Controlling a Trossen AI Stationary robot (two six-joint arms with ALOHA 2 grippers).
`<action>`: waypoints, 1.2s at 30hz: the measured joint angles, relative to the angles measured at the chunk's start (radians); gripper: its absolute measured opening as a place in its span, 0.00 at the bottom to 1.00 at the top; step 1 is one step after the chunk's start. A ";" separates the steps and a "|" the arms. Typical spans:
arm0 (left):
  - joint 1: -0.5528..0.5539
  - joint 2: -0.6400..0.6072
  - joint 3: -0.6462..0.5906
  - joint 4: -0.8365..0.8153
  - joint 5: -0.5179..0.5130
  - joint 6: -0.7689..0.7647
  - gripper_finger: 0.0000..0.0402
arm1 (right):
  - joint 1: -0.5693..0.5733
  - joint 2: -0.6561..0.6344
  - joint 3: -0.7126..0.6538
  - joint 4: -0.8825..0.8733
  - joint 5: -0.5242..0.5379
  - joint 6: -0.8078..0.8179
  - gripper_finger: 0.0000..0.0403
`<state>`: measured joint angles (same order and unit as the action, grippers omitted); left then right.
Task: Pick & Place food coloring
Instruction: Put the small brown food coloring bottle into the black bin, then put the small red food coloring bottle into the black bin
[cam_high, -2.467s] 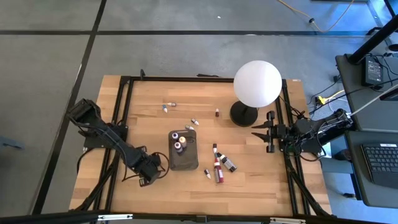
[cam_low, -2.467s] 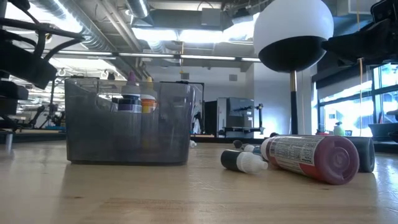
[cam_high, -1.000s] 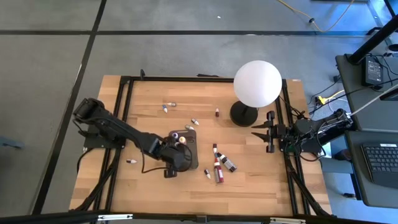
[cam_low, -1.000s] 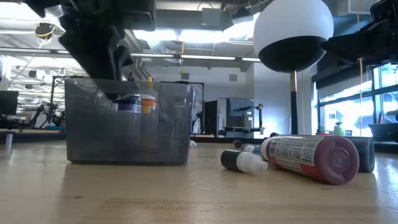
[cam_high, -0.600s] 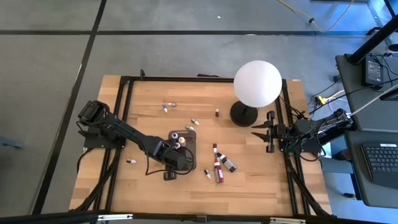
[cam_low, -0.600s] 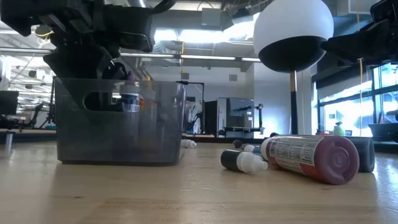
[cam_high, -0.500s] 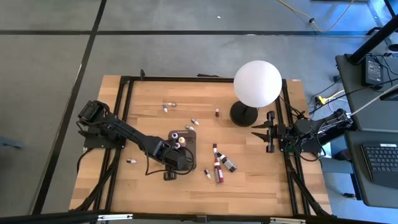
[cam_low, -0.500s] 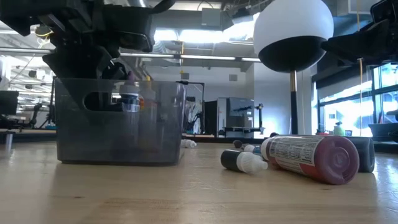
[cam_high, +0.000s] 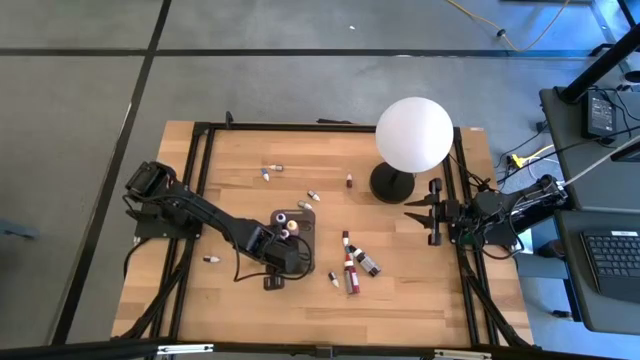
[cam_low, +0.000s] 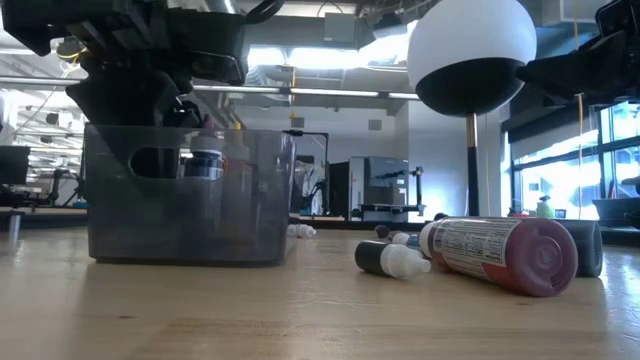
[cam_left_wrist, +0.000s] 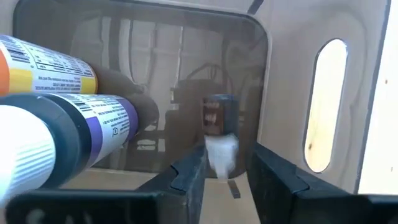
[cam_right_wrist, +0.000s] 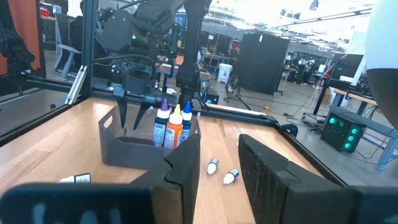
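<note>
Only the left wrist view shows a small bottle (cam_left_wrist: 217, 118) in the tray (cam_left_wrist: 273, 81).

A robotics lab or open workshop hall: a wooden bench (cam_high: 240, 310) in a black metal frame (cam_high: 205, 128) stands on grey concrete floor (cam_high: 80, 100), exposed ducts (cam_low: 180, 40) run overhead, and dark equipment cabinets (cam_right_wrist: 264, 62), a laptop (cam_high: 612, 262) and cables fill the surroundings.

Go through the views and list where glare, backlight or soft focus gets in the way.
Low view: bright ceiling lights behind leave the left gripper a dark silhouette over the tray. Left wrist view: the near purple-banded bottle is soft. High view: even light; the lamp globe is featureless white.
</note>
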<state>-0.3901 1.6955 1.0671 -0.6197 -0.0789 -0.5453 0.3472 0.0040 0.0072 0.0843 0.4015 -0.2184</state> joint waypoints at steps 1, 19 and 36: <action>0.000 0.000 0.000 0.000 0.004 0.000 0.30 | 0.000 0.000 0.000 0.000 0.000 0.000 0.28; -0.008 -0.257 0.000 -0.260 0.083 -0.166 0.38 | 0.000 0.000 0.000 0.000 0.000 0.000 0.28; -0.246 -0.339 -0.106 -0.627 -0.054 -0.291 0.38 | 0.000 0.000 0.000 -0.006 -0.001 0.000 0.28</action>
<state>-0.6356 1.3567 0.9608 -1.2462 -0.1328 -0.8367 0.3470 0.0040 0.0072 0.0781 0.4007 -0.2184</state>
